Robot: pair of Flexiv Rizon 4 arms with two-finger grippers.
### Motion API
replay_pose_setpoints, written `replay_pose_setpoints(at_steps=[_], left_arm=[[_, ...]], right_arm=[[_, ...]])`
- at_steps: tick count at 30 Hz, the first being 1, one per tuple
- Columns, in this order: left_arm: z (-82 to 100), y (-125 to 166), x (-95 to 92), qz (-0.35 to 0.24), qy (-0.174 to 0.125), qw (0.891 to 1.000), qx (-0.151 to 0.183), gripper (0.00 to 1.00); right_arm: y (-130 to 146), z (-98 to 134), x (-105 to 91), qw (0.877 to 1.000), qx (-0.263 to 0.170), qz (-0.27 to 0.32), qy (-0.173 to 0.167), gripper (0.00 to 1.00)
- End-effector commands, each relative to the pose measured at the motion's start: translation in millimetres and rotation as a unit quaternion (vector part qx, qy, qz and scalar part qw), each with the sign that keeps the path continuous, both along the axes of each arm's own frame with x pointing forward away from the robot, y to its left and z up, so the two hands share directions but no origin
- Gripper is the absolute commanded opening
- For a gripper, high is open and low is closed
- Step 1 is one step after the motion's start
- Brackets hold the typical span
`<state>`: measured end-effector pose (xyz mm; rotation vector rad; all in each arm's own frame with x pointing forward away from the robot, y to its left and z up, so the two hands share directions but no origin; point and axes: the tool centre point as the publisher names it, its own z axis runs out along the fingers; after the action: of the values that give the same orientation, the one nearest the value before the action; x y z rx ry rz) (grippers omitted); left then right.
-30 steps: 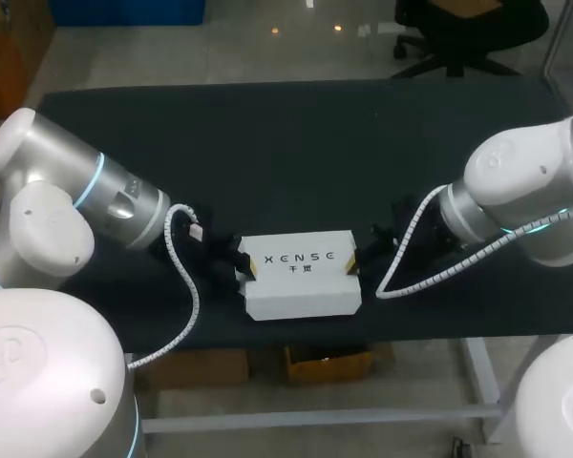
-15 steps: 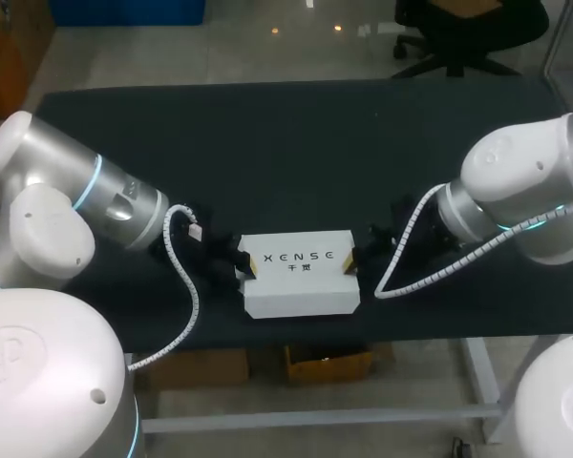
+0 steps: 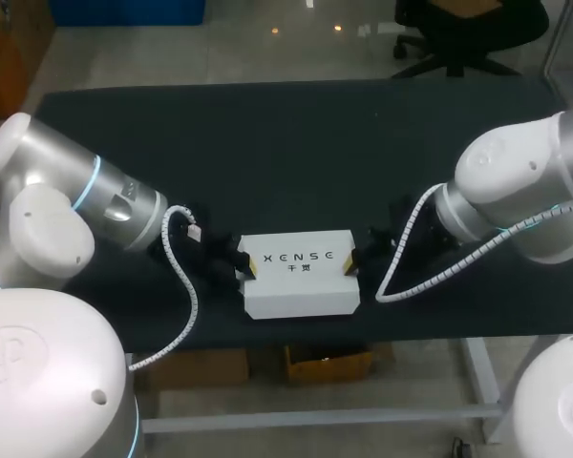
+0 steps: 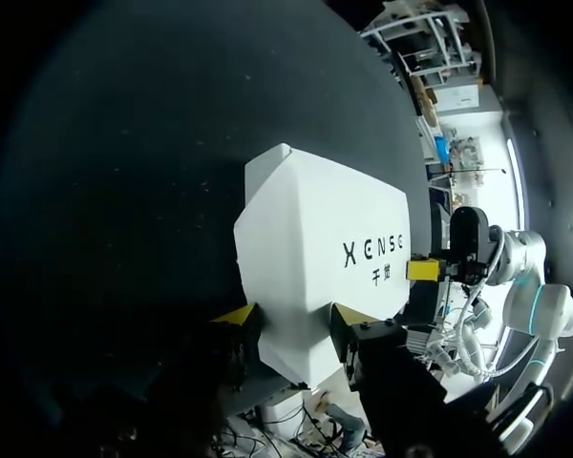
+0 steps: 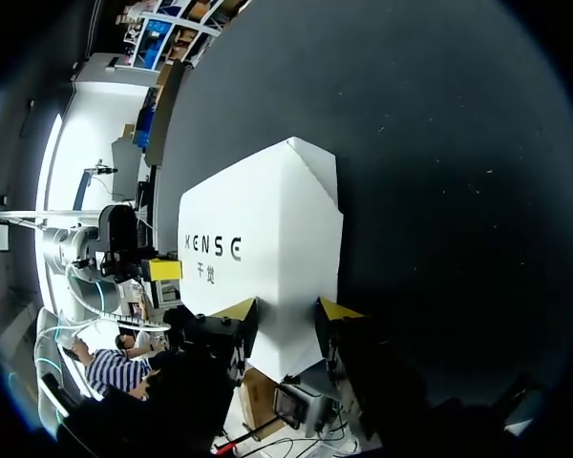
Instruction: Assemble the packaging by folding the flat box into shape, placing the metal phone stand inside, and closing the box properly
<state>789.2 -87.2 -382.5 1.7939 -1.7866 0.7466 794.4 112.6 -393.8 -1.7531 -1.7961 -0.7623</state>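
The head and wrist views show left end effector [image 4: 291,320] and right end effector [image 5: 286,310] each clamping the box [image 3: 301,286].

- Desk [image 3: 286,143]: wide and rectangular, with a matte black surface from far edge to near edge.
- Spans almost the full width of the head view, with the long sides running left to right.
- Pale metal leg [image 3: 482,382] fitted below the near edge, at the right.
- Pale metal crossbar [image 3: 315,417] mounted horizontally below the near edge.
- Fine pale specks visible on the black surface in both wrist views.
- Lit evenly across the desk surface.
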Motion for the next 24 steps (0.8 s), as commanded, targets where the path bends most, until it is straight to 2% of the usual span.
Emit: replay_pose_setpoints(at_steps=[1,8,12,24], left_arm=[[-5.2,-4,1.4,-0.003,0.002,1.000,0.002,0.49],[-8.0,-6,3.8,-0.010,0.003,1.000,-0.001,0.50],[-5.6,-9,4.5,-0.012,0.003,1.000,-0.006,0.49],[2.5,-11,4.0,-0.015,0.020,1.000,0.003,0.48]], right_arm=[[2,-5,-2.6,1.000,0.005,0.000,-0.017,0.37],[3,-6,1.4,0.999,0.018,0.008,-0.028,0.38],[7,-6,1.8,0.999,0.028,0.015,-0.019,0.37],[9,2,3.1,1.000,0.022,0.015,0.010,0.35]])
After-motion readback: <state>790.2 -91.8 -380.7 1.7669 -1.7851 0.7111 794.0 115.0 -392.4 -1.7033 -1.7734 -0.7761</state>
